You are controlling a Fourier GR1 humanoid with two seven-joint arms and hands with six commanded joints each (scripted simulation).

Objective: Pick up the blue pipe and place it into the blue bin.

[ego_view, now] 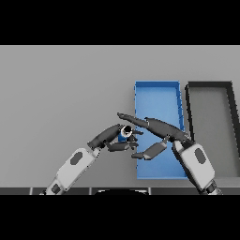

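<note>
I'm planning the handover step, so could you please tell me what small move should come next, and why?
Probably move the open right hand a little to the left, round the pipe, to take it from the left hand. The left hand seems curled round the pipe just left of the bin's left wall, so it is not yet over the bin. The right hand reaches across the bin with straight fingers beside the pipe.

No text, label, brand, number or sign can be read anywhere.

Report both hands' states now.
Left hand: shut on the blue pipe, just left of the blue bin.
Right hand: open, fingers extended over the bin toward the pipe.
</note>
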